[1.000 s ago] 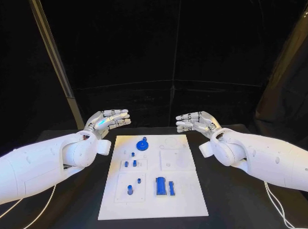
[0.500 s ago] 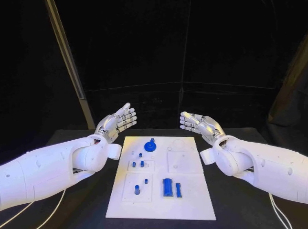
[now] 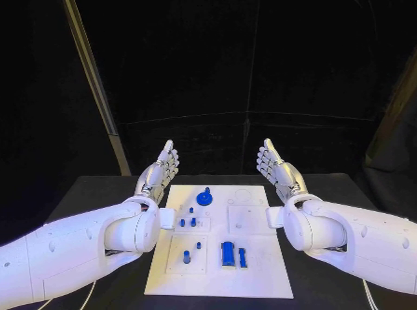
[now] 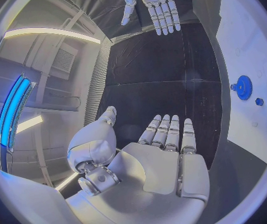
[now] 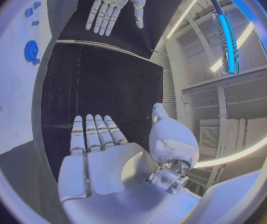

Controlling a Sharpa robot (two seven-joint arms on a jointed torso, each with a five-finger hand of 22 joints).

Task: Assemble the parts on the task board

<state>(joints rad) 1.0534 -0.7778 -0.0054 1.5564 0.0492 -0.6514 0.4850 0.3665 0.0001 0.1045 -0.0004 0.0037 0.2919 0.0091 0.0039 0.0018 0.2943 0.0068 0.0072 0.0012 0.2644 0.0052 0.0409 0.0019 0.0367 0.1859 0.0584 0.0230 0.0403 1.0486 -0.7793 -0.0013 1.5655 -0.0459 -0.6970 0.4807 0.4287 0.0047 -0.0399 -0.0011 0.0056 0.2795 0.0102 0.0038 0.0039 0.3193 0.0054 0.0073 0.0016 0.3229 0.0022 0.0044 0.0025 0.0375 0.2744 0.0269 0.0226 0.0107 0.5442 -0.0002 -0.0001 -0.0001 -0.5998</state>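
Note:
The white task board (image 3: 264, 271) lies in the middle of the black table. On it stand a round blue gear-like part (image 3: 204, 197), several small blue pegs (image 3: 187, 222) and two taller blue blocks (image 3: 227, 253). My left hand (image 3: 160, 170) is raised beyond the board's far left corner, fingers straight and together, holding nothing. My right hand (image 3: 276, 167) is raised beyond the far right corner in the same flat pose, palm facing the left one. The left wrist view shows the left hand's flat palm (image 4: 164, 159), the right hand (image 4: 152, 5) and the blue gear (image 4: 243, 87). The right wrist view shows the open palm (image 5: 102, 159).
A slanted metal pole (image 3: 96, 84) stands behind the table at the back left. Black curtains close off the back. Bare black table (image 3: 87, 194) lies on both sides of the board.
Both hands have straightened from curled to flat and turned edge-on, palms facing each other. They rose slightly. The camera view shifted slightly.

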